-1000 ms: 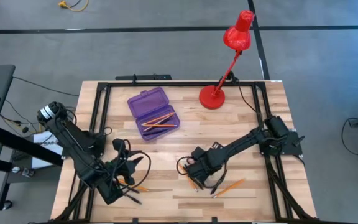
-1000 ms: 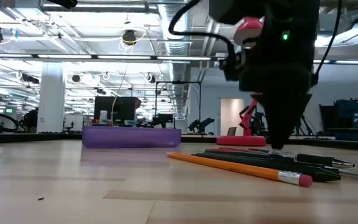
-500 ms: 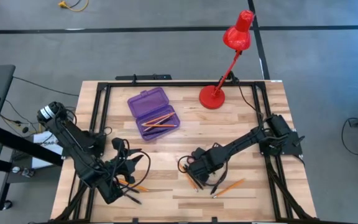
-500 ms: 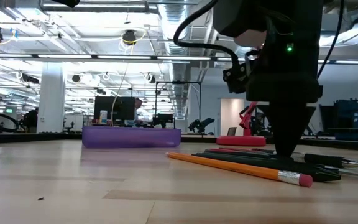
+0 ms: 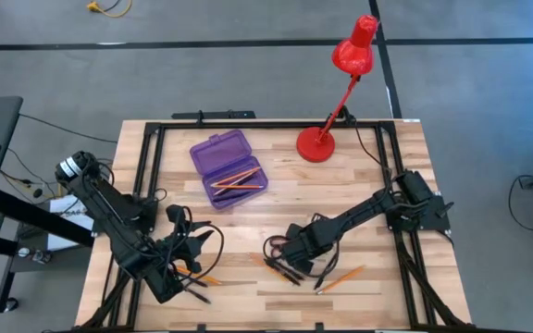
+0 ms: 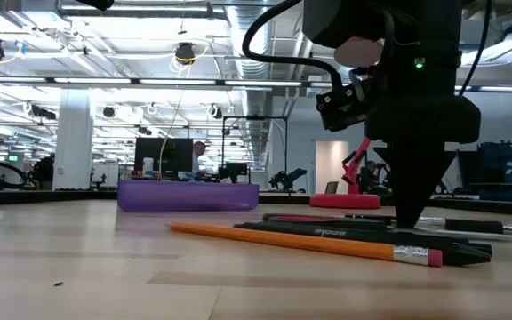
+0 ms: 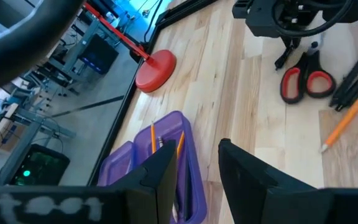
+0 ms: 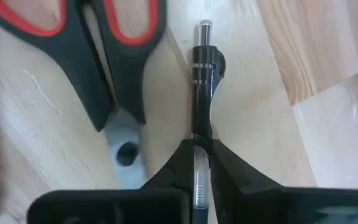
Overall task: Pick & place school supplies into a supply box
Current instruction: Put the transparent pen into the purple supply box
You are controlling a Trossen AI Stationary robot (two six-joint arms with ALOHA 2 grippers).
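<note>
Wooden table (image 5: 359, 185) carries purple supply box (image 5: 229, 169) and red lamp (image 5: 318, 143).

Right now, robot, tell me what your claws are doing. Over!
Right gripper down on the table, shut on a black pen. Left gripper waits near the front left. Supply box open, pencils inside. Scissors lie beside the pen.

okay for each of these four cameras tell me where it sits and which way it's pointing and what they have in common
High view: above the table, looking straight down; both arms show, the right gripper at the pens.
Low view: at tabletop height, looking level across; one arm drops in over a pencil.
Left wrist view: past the left gripper, toward the supply box.
Right wrist view: close over the table, right gripper shut on a black pen.
Shared: both wrist views show the scissors.
</note>
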